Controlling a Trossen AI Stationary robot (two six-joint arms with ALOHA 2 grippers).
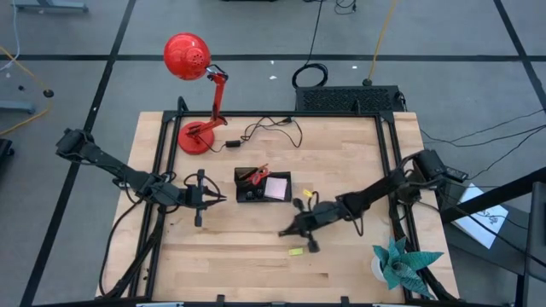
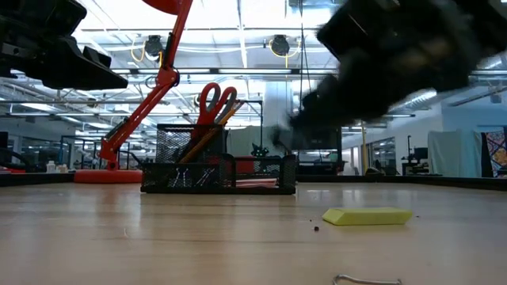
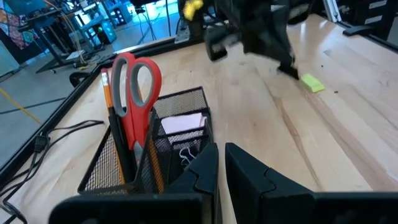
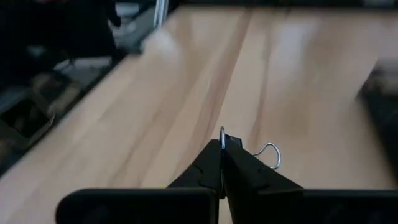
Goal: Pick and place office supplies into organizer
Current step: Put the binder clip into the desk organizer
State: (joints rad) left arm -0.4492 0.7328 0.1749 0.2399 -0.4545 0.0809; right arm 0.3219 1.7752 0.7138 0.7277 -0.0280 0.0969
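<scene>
Right claw (image 4: 222, 149): we see it clenched tight on the wire handle of a small binder clip (image 4: 268, 153), the loop poking out beside the fingertips; in the high view this claw sits over bare wood in front of the organizer.
Left claw (image 3: 221, 163): we see its fingers drawn nearly together with nothing between them, waiting just beside the organizer's tall end.
Organizer (image 1: 256, 195): we find it mid-bench, in front of the red desk lamp (image 1: 189, 60).
Already stowed: the red-handled scissors (image 3: 134, 93) stand upright in the tall compartment with orange pencils (image 3: 107, 93) alongside; the pale sticky-note pad (image 3: 183, 122) lies in the low section, and we make out white wire loops there that may be further clips, though we cannot be sure.
Left on the bench: the yellow-green piece (image 2: 367, 215) lies on the wood, apart from the organizer and near the right claw; a thin wire shape (image 2: 367, 279) shows at the low view's near edge, and we cannot tell what it is.
Progress: we judge the job well along, with most supplies in and the clip in hand, but not yet at the tray.
Remaining: we reckon the clip must be carried to the low section and let go, then the yellow-green piece fetched.
</scene>
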